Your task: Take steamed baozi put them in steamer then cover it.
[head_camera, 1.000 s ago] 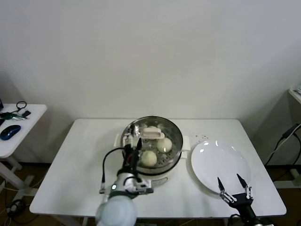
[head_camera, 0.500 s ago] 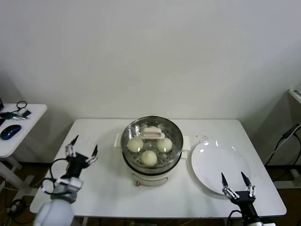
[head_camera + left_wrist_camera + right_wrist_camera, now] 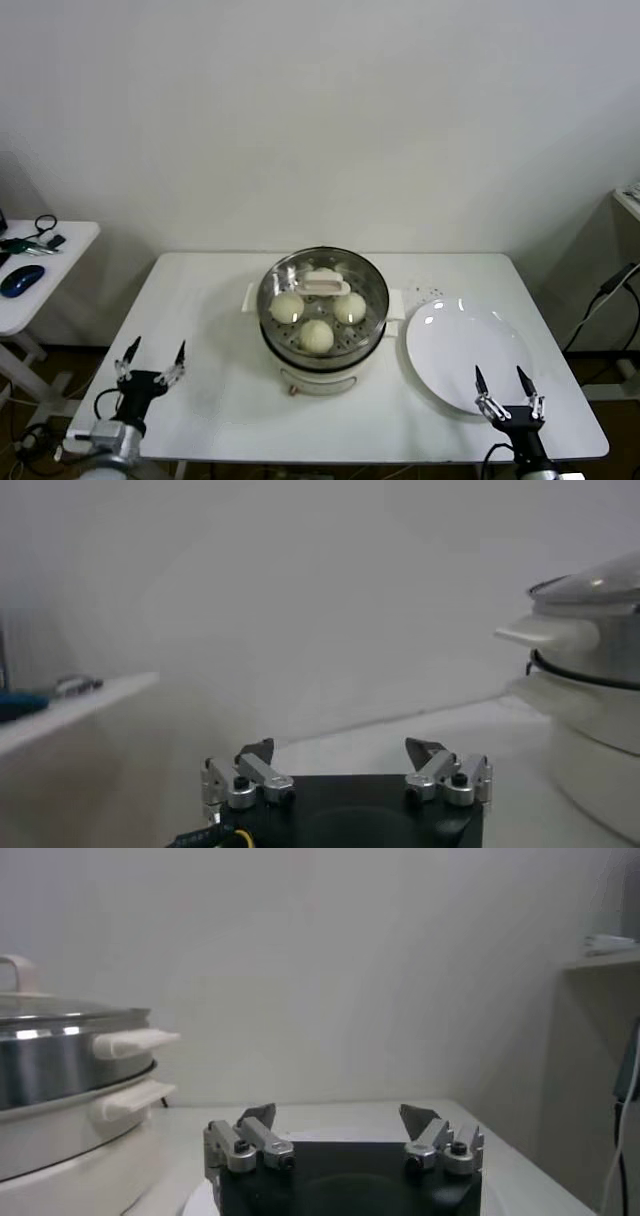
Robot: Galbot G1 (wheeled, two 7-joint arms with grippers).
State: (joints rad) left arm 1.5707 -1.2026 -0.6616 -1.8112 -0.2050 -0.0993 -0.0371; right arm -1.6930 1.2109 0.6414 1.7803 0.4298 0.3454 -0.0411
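The steel steamer (image 3: 322,345) stands on its white pot base mid-table, also seen as the steamer (image 3: 60,1068) in the right wrist view. The glass cover (image 3: 325,283) with its cream handle sits on top. Through it I see three baozi (image 3: 317,335), and a fourth may be hidden under the handle. My left gripper (image 3: 152,360) hovers open and empty at the table's front left corner, well clear of the pot. My right gripper (image 3: 507,393) is open and empty at the front right, over the near rim of the white plate.
An empty white plate (image 3: 468,345) lies right of the steamer. A side table (image 3: 45,270) at far left holds a blue mouse (image 3: 22,280) and cables. A shelf edge (image 3: 629,200) shows at far right.
My left arm has drawn back from the steamer's front to the front left corner of the table, and the covered steamer is now unobstructed. The right gripper has barely shifted.
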